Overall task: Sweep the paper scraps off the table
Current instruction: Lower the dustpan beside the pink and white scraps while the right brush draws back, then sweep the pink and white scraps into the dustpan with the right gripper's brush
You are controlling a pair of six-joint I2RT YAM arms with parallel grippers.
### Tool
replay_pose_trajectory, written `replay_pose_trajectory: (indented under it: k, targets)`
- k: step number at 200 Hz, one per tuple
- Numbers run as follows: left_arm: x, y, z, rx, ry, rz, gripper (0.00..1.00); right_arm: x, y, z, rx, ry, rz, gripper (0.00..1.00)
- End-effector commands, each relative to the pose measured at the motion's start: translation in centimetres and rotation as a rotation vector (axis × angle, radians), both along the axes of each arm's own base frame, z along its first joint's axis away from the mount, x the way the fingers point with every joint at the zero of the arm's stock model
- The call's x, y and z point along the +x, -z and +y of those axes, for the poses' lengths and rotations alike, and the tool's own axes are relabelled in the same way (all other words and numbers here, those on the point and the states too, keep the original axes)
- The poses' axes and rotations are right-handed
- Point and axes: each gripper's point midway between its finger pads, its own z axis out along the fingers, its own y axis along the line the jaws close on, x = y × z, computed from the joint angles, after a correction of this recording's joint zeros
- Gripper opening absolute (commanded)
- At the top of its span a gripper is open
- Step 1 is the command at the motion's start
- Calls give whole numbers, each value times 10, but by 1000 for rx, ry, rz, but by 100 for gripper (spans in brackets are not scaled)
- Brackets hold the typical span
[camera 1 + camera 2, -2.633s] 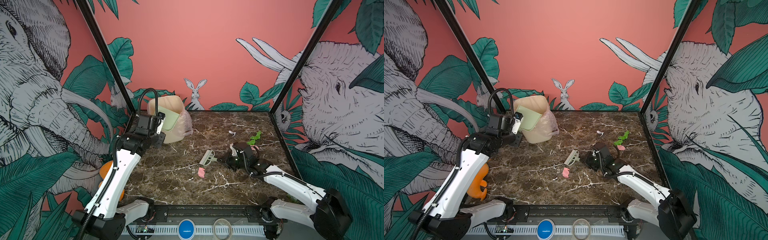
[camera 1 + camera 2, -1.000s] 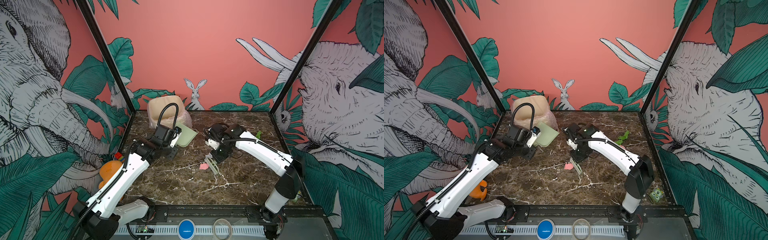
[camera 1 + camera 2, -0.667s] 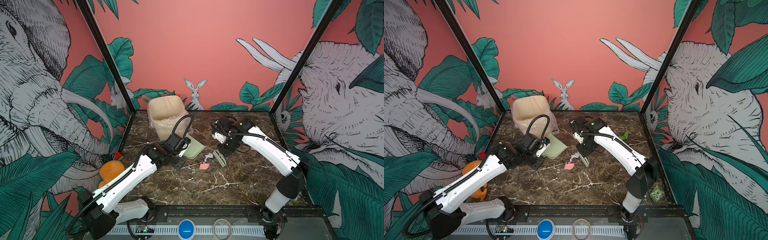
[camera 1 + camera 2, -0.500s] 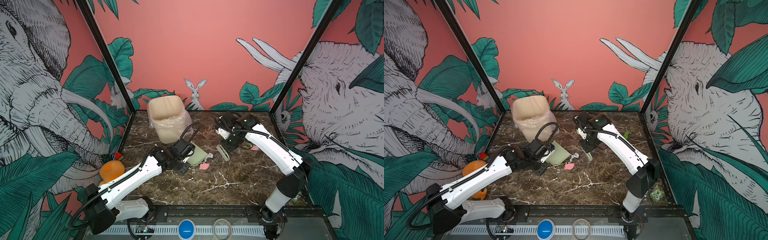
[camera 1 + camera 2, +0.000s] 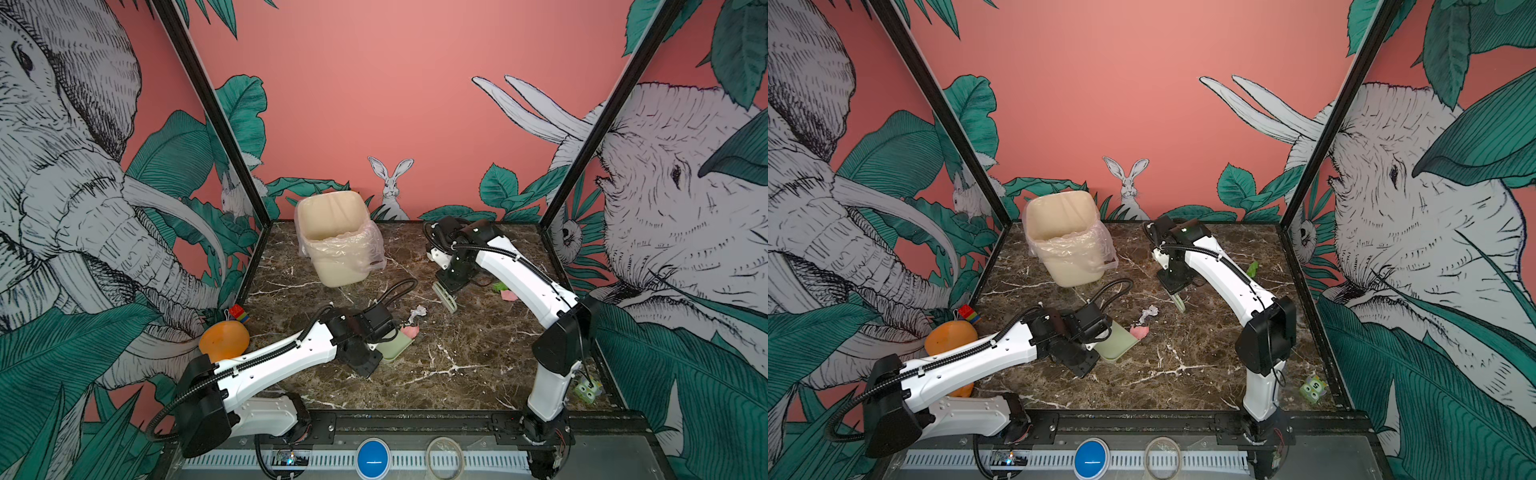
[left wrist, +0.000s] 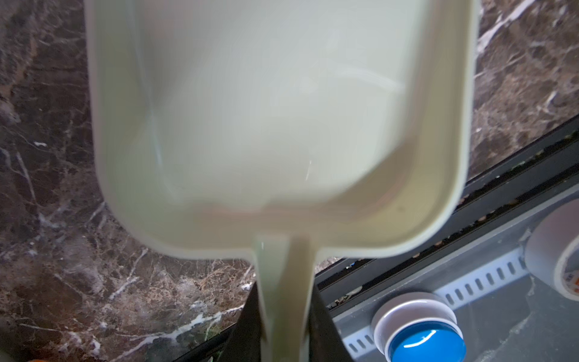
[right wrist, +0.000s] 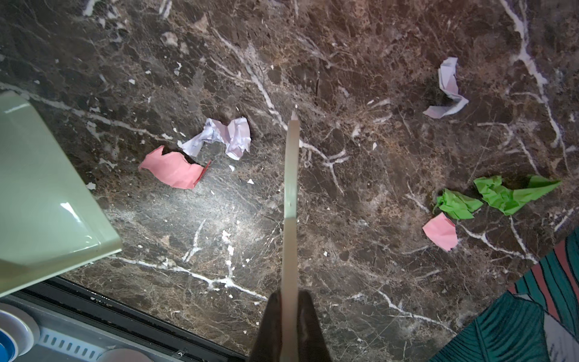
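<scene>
Now my left pincer (image 6: 283, 326) grips the dustpan (image 6: 275, 125) by its handle, my right pincer (image 7: 289, 326) the brush (image 7: 290, 188); pink and white paper scraps (image 7: 172, 169) lie on the table (image 7: 344, 282) just beside the dustpan, green ones well apart.

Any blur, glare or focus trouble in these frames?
Left wrist view: the dustpan fills the frame, soft and out of focus; the table behind it is sharper. Right wrist view: the paper scraps are crisp, with a pale glare patch on the table beside the brush. Both top views: evenly lit, sharp, no strong glare.
</scene>
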Motion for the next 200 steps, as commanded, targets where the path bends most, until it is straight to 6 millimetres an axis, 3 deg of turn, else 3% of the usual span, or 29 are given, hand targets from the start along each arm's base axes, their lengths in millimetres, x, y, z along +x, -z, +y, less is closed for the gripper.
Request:
replay_pose_trajectory:
  k: [1, 69, 200]
  targets:
    - [-12, 13, 2, 30, 3, 32, 20, 8, -3, 8, 13, -30, -7, 0]
    - [-15, 43, -8, 59, 46, 52, 19, 17, 9, 21, -59, -86, 13, 0]
    - [-9, 61, -15, 35, 76, 16, 19, 15, 35, 35, -179, -156, 48, 0]
